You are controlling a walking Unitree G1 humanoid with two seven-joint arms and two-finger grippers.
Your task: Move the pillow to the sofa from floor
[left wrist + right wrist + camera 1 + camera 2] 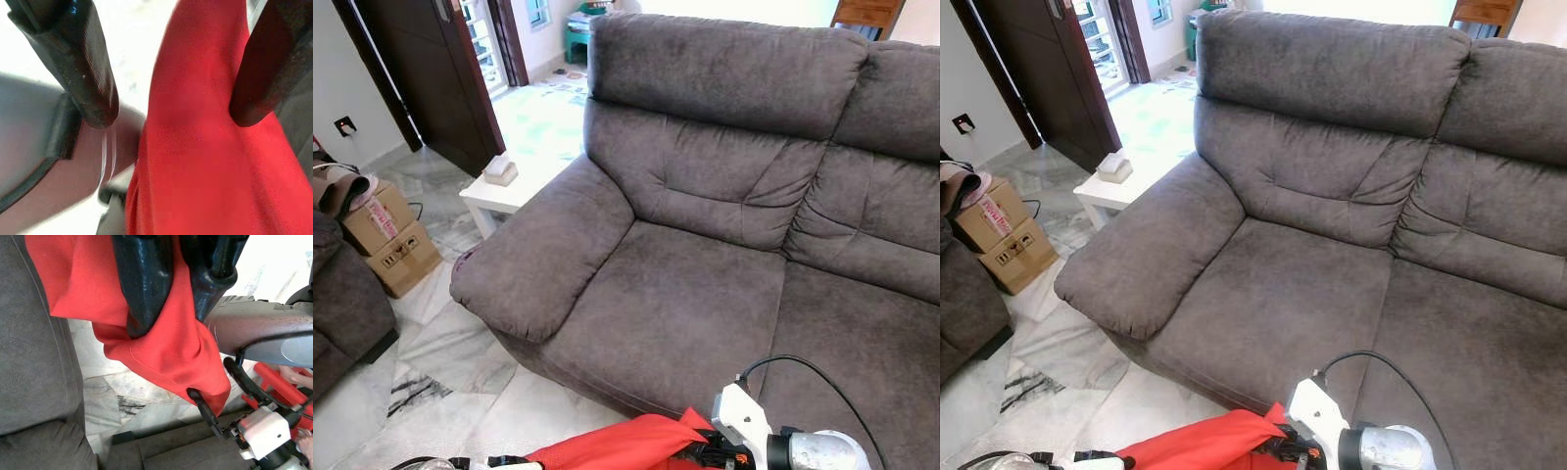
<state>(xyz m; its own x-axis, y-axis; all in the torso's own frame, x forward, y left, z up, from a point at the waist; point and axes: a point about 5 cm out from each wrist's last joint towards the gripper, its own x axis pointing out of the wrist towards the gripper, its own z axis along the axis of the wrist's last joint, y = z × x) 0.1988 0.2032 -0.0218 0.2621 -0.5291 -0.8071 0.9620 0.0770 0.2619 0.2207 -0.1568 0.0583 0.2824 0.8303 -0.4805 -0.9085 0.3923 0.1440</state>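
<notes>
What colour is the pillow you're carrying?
Plain red pillow, clearest in the right wrist view.

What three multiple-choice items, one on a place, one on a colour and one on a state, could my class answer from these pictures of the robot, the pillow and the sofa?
1. Where is the white side table?
A. beside the sofa's armrest
B. on the sofa seat
C. behind the backrest

2. What colour is the pillow?
A. blue
B. red
C. green

3. How does the right gripper stand?
A. open above the seat
B. shut on the pillow
C. shut on a box

Key:
1 A: it stands by the grey sofa near the doorway.
2 B: red fabric shows in the head and wrist views.
3 B: the right wrist view shows its fingers pinching a fold.
</notes>
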